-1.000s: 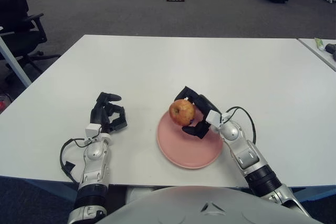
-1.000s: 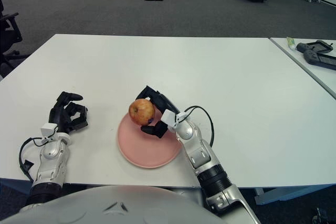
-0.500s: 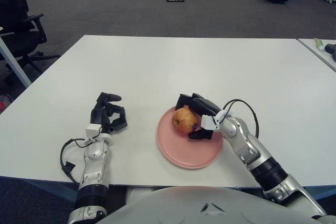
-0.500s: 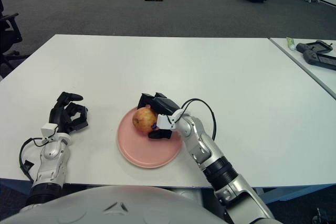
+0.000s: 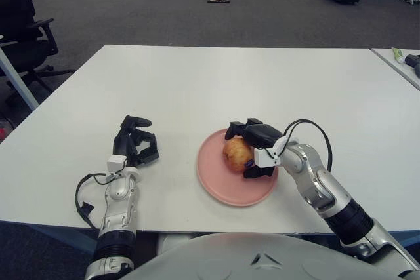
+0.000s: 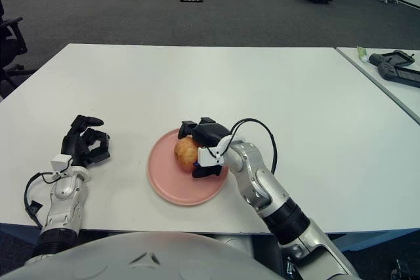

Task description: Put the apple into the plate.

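Observation:
A yellow-red apple (image 5: 237, 153) lies low over the middle of the pink plate (image 5: 216, 185) near the table's front edge. My right hand (image 5: 251, 150) is opening around the apple, black fingers curled over its top and right side, hiding much of it. Whether the apple touches the plate I cannot tell. My left hand (image 5: 134, 141) shows on the white table to the left of the plate, fingers curled and holding nothing.
The white table (image 5: 230, 83) stretches far back behind the plate. A second table edge with a green tube (image 5: 398, 54) and dark devices (image 6: 392, 65) sits at the far right. An office chair (image 5: 23, 24) stands off the left side.
My right hand has carried the apple down and a little to the right, from above the plate's back-left rim to low over its middle. The left hand stayed still.

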